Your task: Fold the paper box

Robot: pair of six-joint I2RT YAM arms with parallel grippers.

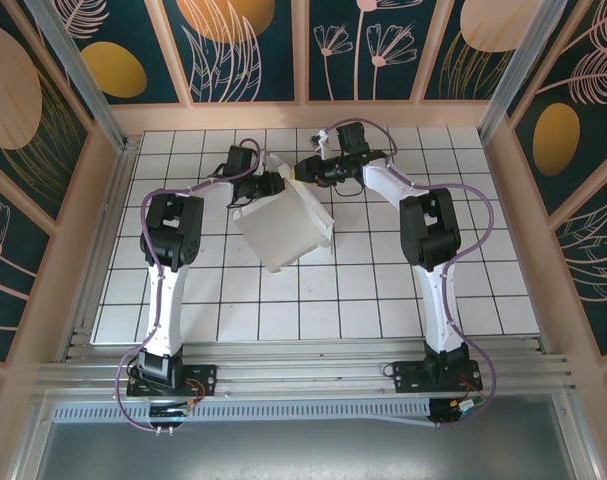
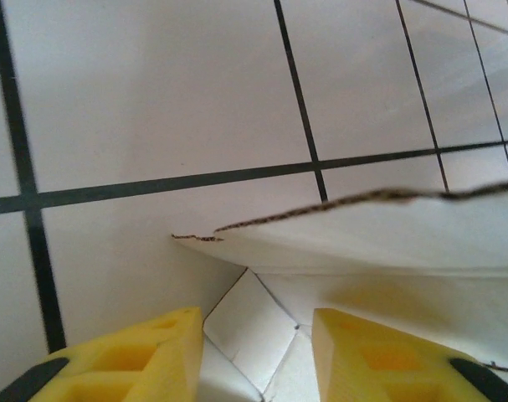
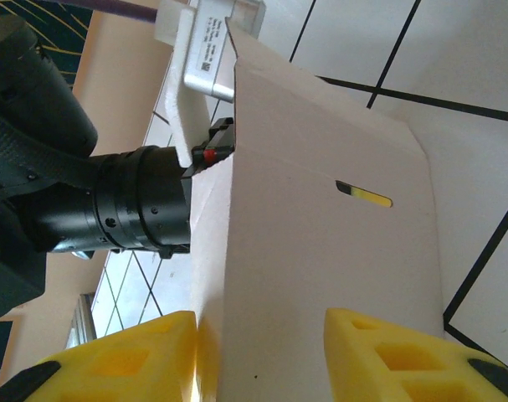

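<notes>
The white paper box [image 1: 283, 230] stands half formed in the middle of the grid table, its panels raised. My left gripper [image 1: 272, 184] is at its far left edge and open; in the left wrist view the yellow fingers [image 2: 145, 356] flank an inner corner fold of the box [image 2: 387, 243], under a raised flap. My right gripper [image 1: 301, 172] meets the far edge from the right, also open. Its fingers [image 3: 387, 352] stand on either side of an upright box panel [image 3: 320, 276], the left finger close against it. A slot [image 3: 364, 195] in that panel shows yellow behind it.
The white grid table [image 1: 383, 300] extends around the box. The left arm's black wrist [image 3: 111, 209] sits just behind the panel, close to my right gripper. Wooden walls [image 1: 303, 115] enclose the back and sides.
</notes>
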